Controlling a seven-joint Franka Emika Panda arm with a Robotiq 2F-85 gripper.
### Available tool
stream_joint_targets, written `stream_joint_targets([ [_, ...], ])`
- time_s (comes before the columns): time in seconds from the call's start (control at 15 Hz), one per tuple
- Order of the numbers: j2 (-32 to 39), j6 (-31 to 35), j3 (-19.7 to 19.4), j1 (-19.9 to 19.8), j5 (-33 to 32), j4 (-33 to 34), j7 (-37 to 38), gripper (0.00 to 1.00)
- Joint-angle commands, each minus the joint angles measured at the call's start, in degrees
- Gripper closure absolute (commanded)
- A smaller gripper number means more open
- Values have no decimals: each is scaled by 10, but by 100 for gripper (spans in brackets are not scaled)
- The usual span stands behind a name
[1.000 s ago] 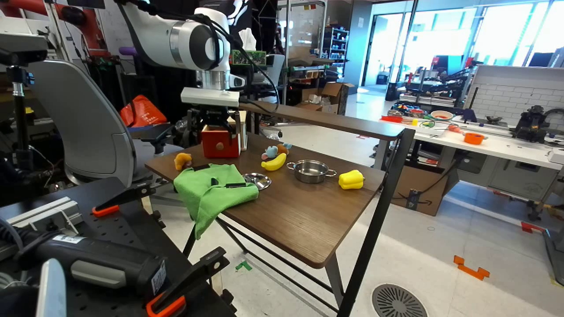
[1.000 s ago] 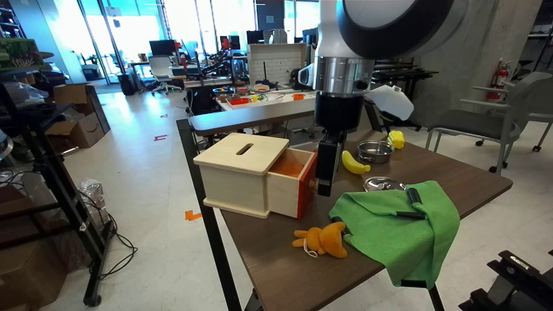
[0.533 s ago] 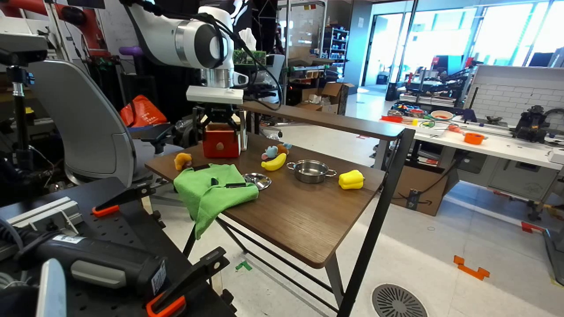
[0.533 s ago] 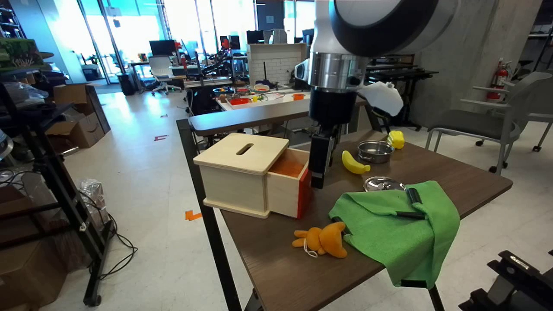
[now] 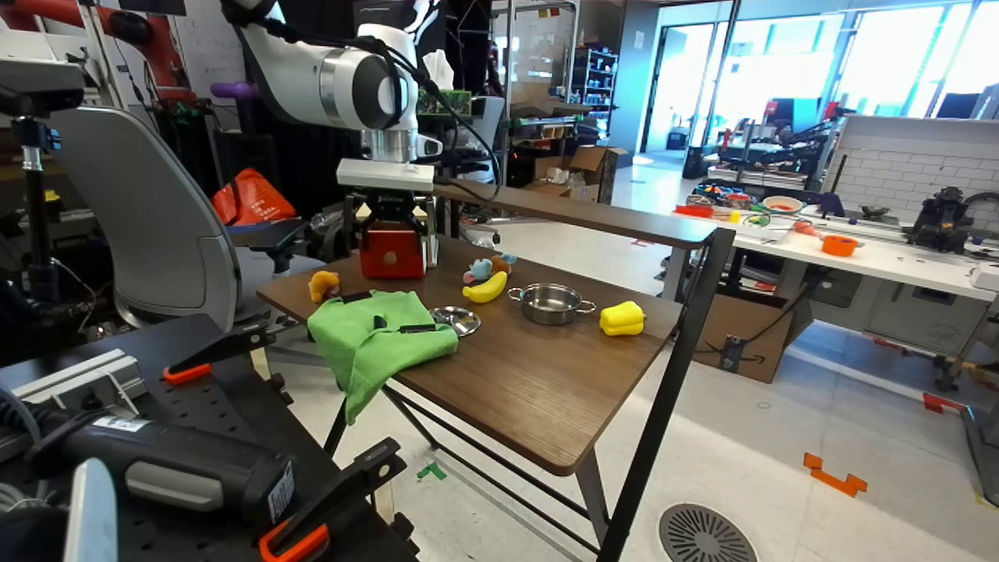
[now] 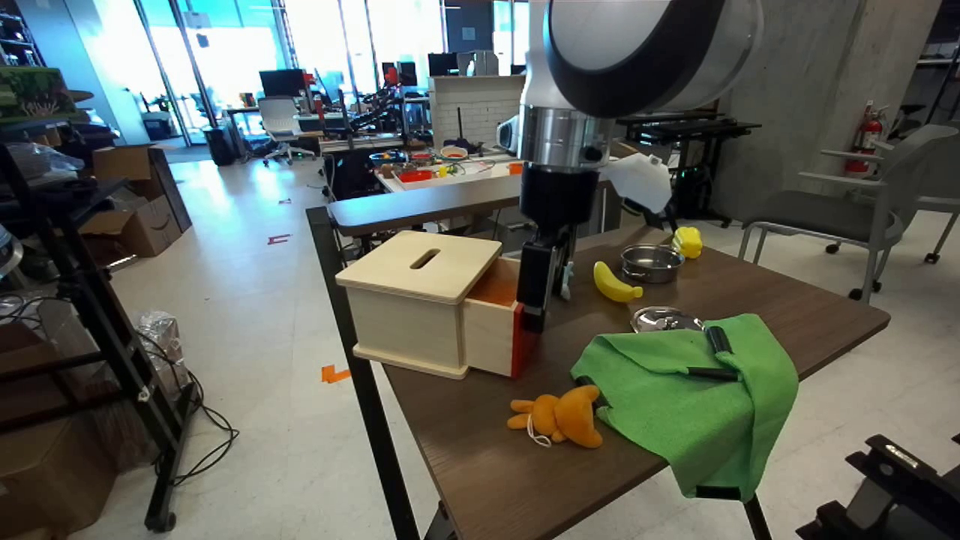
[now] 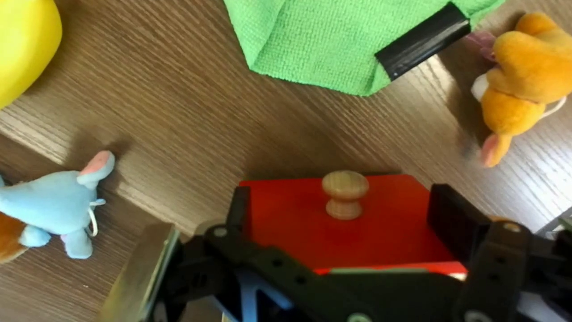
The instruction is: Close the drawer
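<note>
wrist view: close, facing down at drawer (image 7: 384, 235) | both exterior views: farther back, angled down, sharing table (image 5: 538, 394)

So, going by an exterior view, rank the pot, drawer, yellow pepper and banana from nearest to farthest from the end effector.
1. Drawer, right at the end effector
2. Banana, to the drawer's right in that view
3. Pot, right of the banana
4. Yellow pepper, right of the pot
</note>
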Motion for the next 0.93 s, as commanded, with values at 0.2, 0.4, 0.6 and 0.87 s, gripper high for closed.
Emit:
stream_joint_targets([
  [0.2, 27, -22, -9, 25, -5, 56, 8, 0],
  [0.4, 39, -33, -3, 28, 2, 83, 5, 0],
  [0.6, 51, -55, 3, 29, 9, 110, 1, 0],
  [0.87, 64, -74, 0, 37, 7, 136, 5, 0],
])
